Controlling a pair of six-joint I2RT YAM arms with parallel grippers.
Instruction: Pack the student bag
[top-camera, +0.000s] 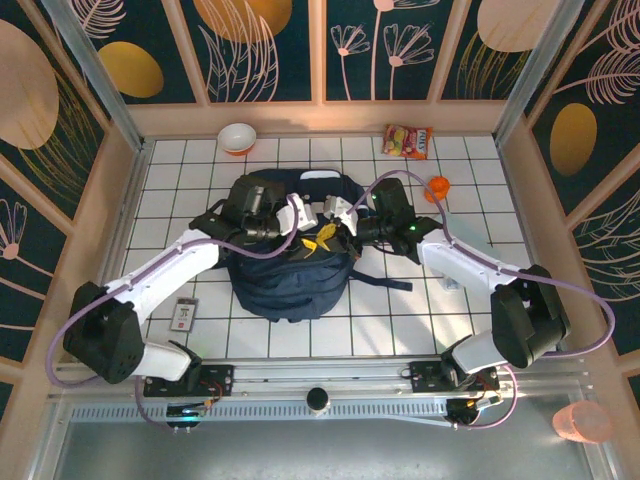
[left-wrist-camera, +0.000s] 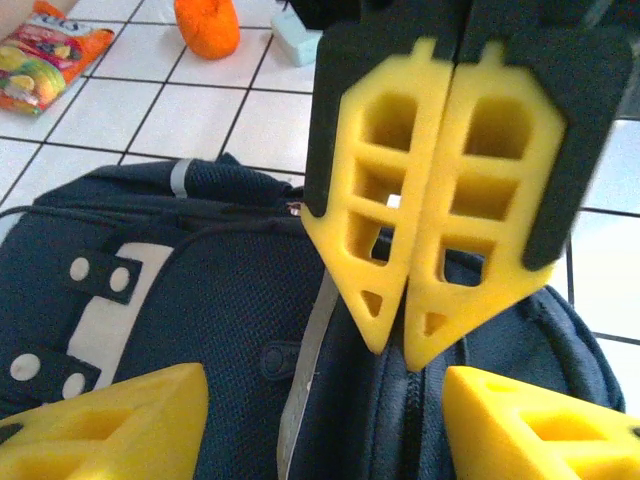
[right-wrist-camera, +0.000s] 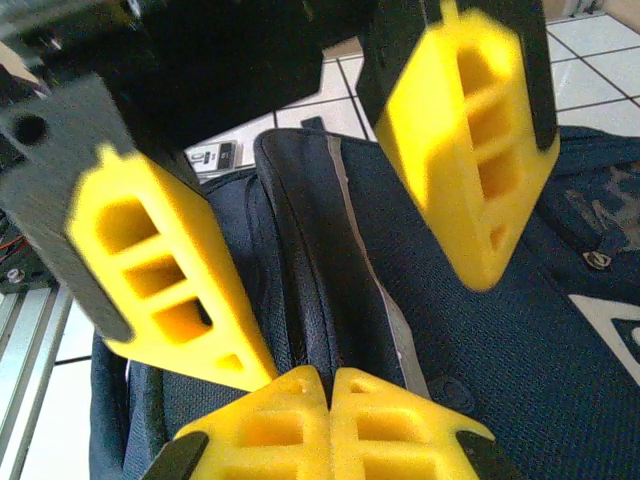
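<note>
Student bag (top-camera: 285, 285): directly beneath both claws, lying flat.
Right gripper (left-wrist-camera: 400, 350): fingers pressed together, tips down on the zip seam (left-wrist-camera: 405, 430). It is probably pinching the pull to open the bag, though the pull itself is hidden.
Left gripper (left-wrist-camera: 325, 380): spread wide, straddling the right one's tips, likely ready to brace the fabric.
Arm pose: both reach inward, wrists meeting nose to nose over the bag.

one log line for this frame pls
left gripper: open, above student bag | right gripper: shut, tips at zipper line, grasp unconfirmed | bag: lying on tiled table
</note>
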